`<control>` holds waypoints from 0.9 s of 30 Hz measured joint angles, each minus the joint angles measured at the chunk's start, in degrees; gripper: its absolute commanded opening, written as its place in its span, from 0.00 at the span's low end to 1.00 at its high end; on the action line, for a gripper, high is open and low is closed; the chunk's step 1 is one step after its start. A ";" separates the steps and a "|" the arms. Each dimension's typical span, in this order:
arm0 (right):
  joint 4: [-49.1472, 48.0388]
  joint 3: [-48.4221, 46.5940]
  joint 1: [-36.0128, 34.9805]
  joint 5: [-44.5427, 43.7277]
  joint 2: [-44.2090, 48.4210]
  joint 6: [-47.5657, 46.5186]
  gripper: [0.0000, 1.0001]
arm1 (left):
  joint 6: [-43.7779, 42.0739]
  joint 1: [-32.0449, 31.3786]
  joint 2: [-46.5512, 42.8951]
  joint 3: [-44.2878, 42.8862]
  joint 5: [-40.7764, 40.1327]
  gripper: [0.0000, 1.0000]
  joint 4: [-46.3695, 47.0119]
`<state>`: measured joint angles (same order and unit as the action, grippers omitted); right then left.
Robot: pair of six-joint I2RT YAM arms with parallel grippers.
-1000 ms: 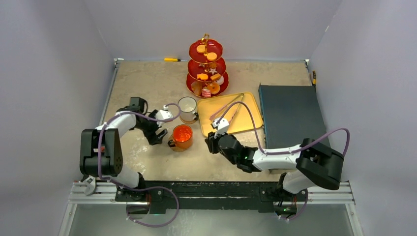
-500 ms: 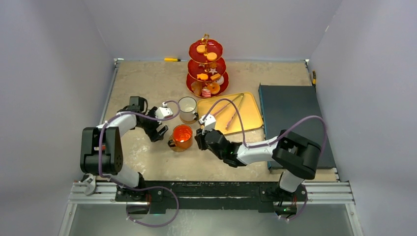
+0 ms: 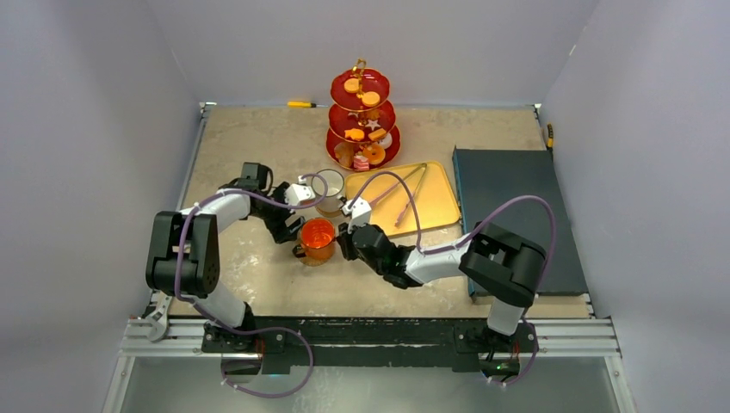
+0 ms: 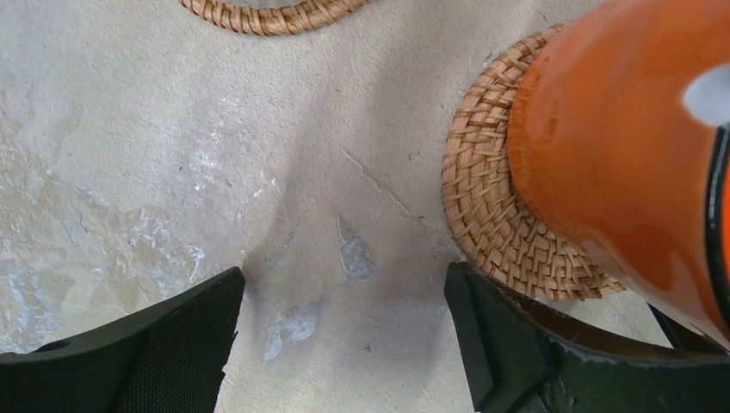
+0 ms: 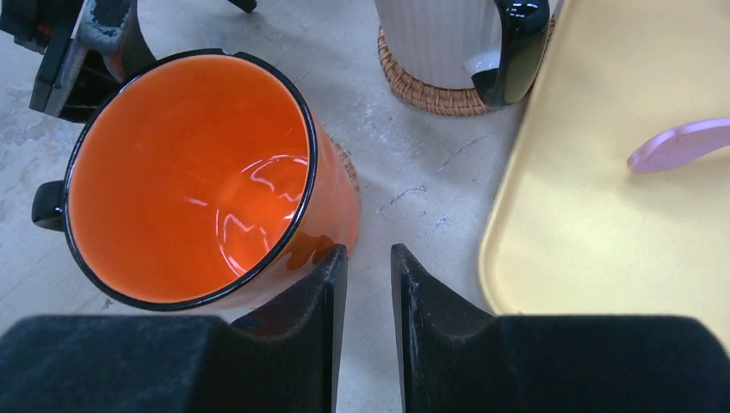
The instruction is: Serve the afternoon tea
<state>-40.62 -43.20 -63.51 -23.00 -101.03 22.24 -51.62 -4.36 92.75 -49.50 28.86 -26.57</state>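
Orange mug (image 3: 318, 238) on coaster (image 4: 482, 206), seemingly off-centre. Likely step: squaring it up. Left gripper (image 4: 344, 301) just left of mug, jaws wide, empty. Right gripper (image 5: 368, 258) just right of mug, fingers nearly together, empty. Next move calls for gentle nudge, no tipping.

Soft, even light falls from overhead, bright enough that the orange mug (image 3: 318, 239) glows. White glare curls across its glazed inside in the right wrist view. In the left wrist view a faint grey shadow lies on the table (image 4: 129, 129) left of the mug, whose near wall blurs.
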 measured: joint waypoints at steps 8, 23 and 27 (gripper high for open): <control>-0.42 -0.76 0.57 0.35 -1.03 -0.46 0.29 | -0.22 -0.28 0.04 -0.07 -0.04 0.87 -0.13; -2.56 -1.07 0.42 3.10 -0.96 -0.92 0.28 | 1.55 9.60 2.78 -4.22 8.52 0.87 -8.37; -2.54 -2.69 0.42 3.43 -1.01 -1.51 0.29 | 1.57 9.60 3.15 -4.66 9.73 0.86 -9.46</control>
<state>-43.16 -45.89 -63.09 -19.57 -102.04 20.73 -50.04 5.23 95.90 -54.15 38.59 -36.03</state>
